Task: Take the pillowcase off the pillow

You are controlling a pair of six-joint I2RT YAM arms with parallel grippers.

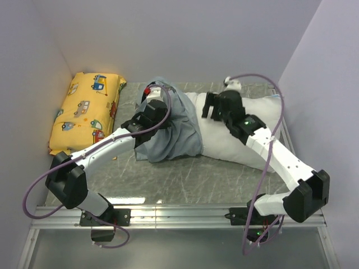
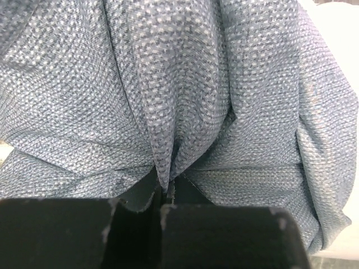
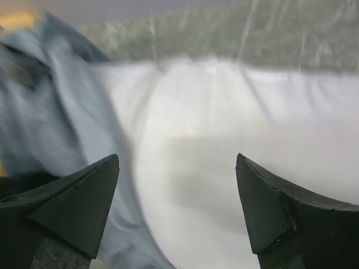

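The grey-blue pillowcase [image 1: 171,131] is bunched over the left end of the white pillow [image 1: 235,143], which lies across the back of the table with its right part bare. My left gripper [image 1: 159,106] sits on top of the bunched fabric. In the left wrist view it [image 2: 165,190] is shut on a pinched fold of the pillowcase [image 2: 168,101]. My right gripper [image 1: 208,107] hovers over the pillow just right of the fabric edge. In the right wrist view it [image 3: 176,162] is open with nothing between its fingers, the pillow [image 3: 224,145] below and the pillowcase [image 3: 61,112] at left.
A yellow cushion with cartoon vehicles [image 1: 87,112] lies in the back left corner against the wall. Pale walls close in the table on the left, back and right. Grey marbled tabletop [image 1: 185,174] shows in front of the pillow. A metal rail [image 1: 179,216] runs along the near edge.
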